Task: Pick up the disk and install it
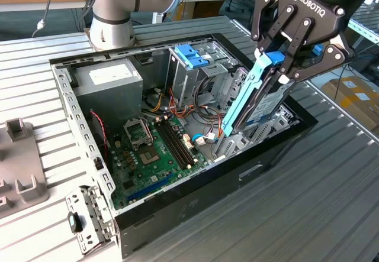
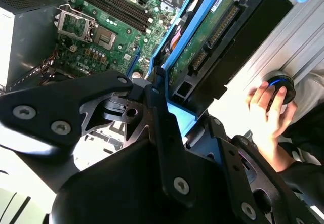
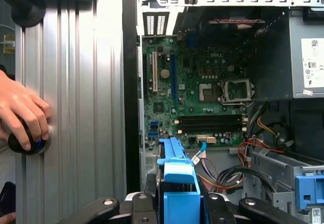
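The disk (image 1: 249, 99), a dark drive in a bright blue carrier, hangs steeply tilted over the open computer case (image 1: 77, 114). Its lower end dips into the case at the exterior view's right, beside the motherboard (image 1: 151, 155). My gripper (image 1: 278, 64) is shut on the disk's upper end. In the second wrist view the disk's green circuit side (image 2: 202, 37) runs away from my gripper (image 2: 174, 100). The first wrist view has the blue carrier's edge (image 3: 177, 173) rising from my gripper (image 3: 177, 204) toward the motherboard (image 3: 202, 97).
A metal drive cage topped by a blue clip (image 1: 190, 55) and a grey power supply (image 1: 109, 81) sit inside the case. Loose cables (image 1: 198, 111) lie near the cage. A person's hand (image 2: 268, 107) rests on a round knob (image 2: 281, 85) on the ribbed table. Grey fixtures (image 1: 21, 173) stand at the exterior view's left.
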`<state>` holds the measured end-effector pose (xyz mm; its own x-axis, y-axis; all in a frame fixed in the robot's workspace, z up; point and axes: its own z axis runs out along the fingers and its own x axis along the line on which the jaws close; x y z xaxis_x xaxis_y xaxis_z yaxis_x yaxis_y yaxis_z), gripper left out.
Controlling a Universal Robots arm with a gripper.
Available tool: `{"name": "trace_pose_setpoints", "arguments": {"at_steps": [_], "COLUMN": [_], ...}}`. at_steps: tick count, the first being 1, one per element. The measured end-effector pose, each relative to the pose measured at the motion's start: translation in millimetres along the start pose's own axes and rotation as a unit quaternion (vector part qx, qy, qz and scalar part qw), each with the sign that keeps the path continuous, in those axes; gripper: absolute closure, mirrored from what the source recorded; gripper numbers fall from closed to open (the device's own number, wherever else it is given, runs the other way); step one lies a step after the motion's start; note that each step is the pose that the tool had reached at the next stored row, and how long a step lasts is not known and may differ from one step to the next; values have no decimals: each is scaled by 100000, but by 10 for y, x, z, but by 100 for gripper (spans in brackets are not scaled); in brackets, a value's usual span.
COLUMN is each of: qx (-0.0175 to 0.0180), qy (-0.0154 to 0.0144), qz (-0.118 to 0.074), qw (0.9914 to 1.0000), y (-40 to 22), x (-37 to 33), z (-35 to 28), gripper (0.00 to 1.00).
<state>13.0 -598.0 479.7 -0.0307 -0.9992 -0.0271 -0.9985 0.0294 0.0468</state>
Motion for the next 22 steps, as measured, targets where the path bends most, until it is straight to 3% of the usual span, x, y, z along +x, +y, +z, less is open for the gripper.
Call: {"name": "trace_pose_setpoints", "arguments": {"at_steps": [22], "qx": [-26], "qy": [0], "qz": [4], "qw": [100000], "y": [-177], "x": [16], "z": [27], "gripper": [63]}}
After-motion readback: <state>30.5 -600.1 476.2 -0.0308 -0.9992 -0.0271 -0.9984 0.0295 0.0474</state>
